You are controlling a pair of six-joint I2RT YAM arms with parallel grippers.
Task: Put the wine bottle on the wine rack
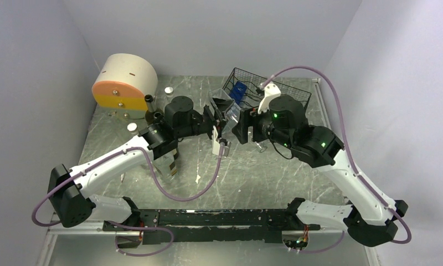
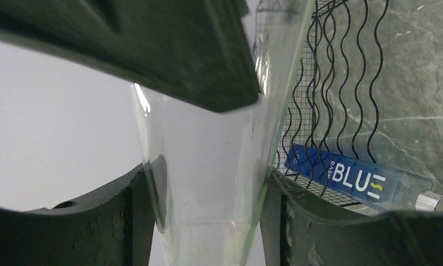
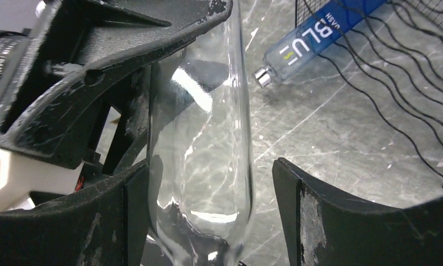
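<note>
A clear glass wine bottle [image 1: 226, 108] hangs above the table's middle, between my two grippers. My left gripper [image 1: 214, 123] is shut on it; in the left wrist view both pads press the glass [image 2: 208, 138]. My right gripper [image 1: 240, 126] is open around the same bottle [image 3: 202, 138]: the left pad [image 3: 135, 210] lies against the glass, and the right pad [image 3: 288, 205] stands clear of it. The black wire wine rack [image 1: 297, 93] sits at the back right and holds a blue-labelled bottle [image 1: 239, 90]. The rack [image 2: 341, 83] lies just behind the held bottle.
A white drum with an orange and yellow face [image 1: 125, 83] stands at the back left, with small white caps [image 1: 168, 90] and a dark little bottle [image 1: 149, 100] near it. Grey walls close in on three sides. The blue-labelled bottle [image 3: 313, 39] points its silver cap out of the rack.
</note>
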